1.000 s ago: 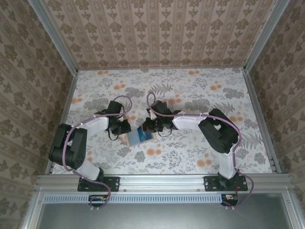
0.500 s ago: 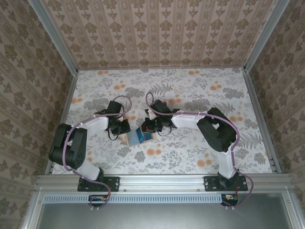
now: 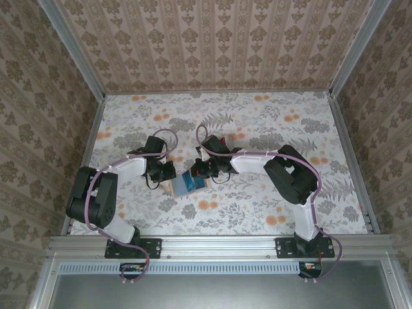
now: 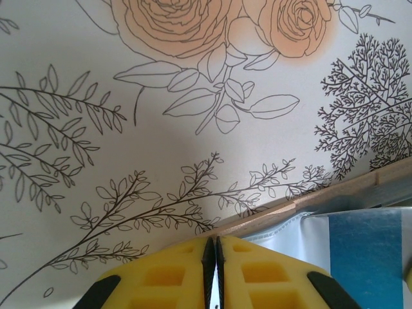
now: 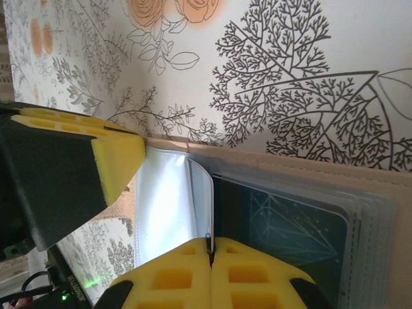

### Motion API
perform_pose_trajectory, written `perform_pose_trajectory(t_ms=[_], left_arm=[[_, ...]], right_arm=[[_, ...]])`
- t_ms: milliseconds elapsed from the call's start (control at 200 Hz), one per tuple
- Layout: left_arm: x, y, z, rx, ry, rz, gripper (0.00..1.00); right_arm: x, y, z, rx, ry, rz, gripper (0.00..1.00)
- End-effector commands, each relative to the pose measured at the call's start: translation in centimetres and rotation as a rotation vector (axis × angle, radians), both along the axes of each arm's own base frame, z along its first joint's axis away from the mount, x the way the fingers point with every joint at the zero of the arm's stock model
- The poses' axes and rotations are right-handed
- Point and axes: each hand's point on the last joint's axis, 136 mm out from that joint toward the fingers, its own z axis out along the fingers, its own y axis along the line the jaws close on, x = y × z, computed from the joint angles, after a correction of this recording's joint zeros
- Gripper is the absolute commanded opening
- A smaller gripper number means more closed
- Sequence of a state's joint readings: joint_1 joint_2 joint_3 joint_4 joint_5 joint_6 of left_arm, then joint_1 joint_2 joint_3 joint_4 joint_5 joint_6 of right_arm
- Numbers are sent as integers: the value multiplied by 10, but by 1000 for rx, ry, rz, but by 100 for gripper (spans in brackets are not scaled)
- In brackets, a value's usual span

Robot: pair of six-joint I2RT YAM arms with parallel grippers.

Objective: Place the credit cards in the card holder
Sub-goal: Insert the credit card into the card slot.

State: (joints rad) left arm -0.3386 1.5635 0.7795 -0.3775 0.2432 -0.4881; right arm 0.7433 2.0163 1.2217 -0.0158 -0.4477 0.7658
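Some way in: shows one blue card (image 4: 364, 251) inside the card holder (image 4: 341, 188) at worktop (image 3: 270, 122) centre, leaves red credit cards (image 3: 221, 140) at 1 o'clock; has left claw (image 4: 213, 257) shut at its 9 o'clock edge, right claw (image 5: 210, 248) shut at a sleeve lip

In the top view, 2 arms are bolted at the bottom edge, the left arm (image 3: 103, 193) and the right arm (image 3: 293, 177). Each has black joint housings, white link shells and a pale purple cable looping along it. The left gripper (image 4: 214, 257) and right gripper (image 5: 210, 261) carry yellow pads with square recesses, backed in black.
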Motion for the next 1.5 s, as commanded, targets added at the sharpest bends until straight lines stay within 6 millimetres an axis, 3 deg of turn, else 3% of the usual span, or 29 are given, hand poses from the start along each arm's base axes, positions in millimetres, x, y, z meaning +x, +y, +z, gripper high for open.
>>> perform_pose_trajectory(t_ms=[0, 225, 635, 1010, 1255, 1495], left_arm=[[-14, 15, -24, 73, 74, -7, 14], [-15, 15, -24, 73, 76, -5, 14], [-10, 15, -11, 67, 46, 0, 15], [-8, 13, -11, 62, 49, -3, 16], [1, 13, 3, 69, 15, -9, 21], [3, 21, 1, 90, 14, -3, 20]], right_arm=[[1, -8, -29, -96, -17, -31, 7], [-13, -6, -34, -184, -33, 21, 7], [-20, -8, -48, -336, -88, 47, 7], [-25, -4, -56, -432, -132, 77, 12], [-23, -4, -34, -427, -179, 76, 26], [-19, -4, -4, -395, -229, 60, 35]])
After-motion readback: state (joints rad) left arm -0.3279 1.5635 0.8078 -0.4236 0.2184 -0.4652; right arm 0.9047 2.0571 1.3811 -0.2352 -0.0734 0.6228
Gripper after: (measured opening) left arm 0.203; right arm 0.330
